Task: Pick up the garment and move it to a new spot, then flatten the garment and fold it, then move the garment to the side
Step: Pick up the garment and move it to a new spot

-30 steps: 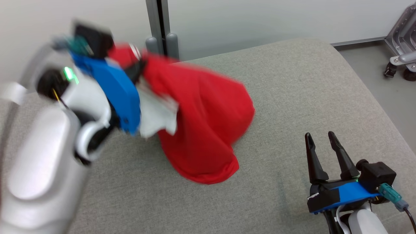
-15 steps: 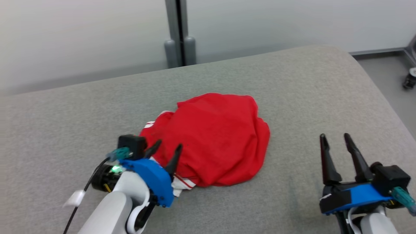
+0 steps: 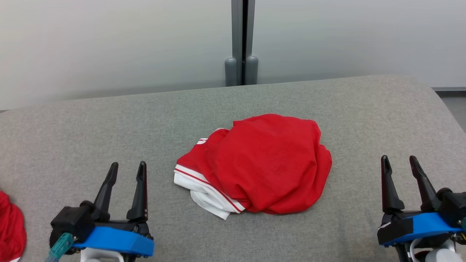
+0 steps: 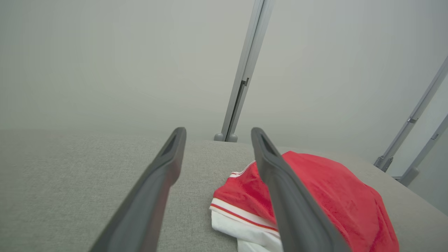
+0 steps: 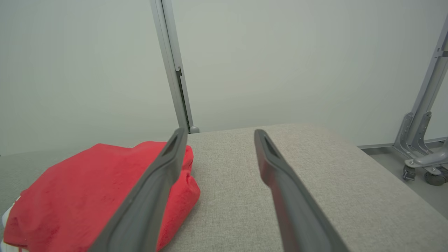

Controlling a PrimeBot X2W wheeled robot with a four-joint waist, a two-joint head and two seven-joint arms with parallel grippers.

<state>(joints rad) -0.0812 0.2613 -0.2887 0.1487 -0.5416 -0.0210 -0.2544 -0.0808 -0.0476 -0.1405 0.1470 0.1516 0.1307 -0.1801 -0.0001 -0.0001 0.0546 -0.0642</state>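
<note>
Head view: the left tool (image 3: 128,165) has let go and drawn back, spread wide like the right tool (image 3: 398,159); the garment (image 3: 269,163) lies crumpled on the bench (image 3: 109,120) between them. Moving looks done; flattening comes next.

Garment (image 3: 269,163) matt cloth; tabletop (image 3: 109,123) rough woven fabric.

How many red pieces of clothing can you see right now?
2. One garment lies bunched in the middle of the grey surface; a second red cloth shows at the head view's lower left edge, cut off, so more may be hidden.
</note>
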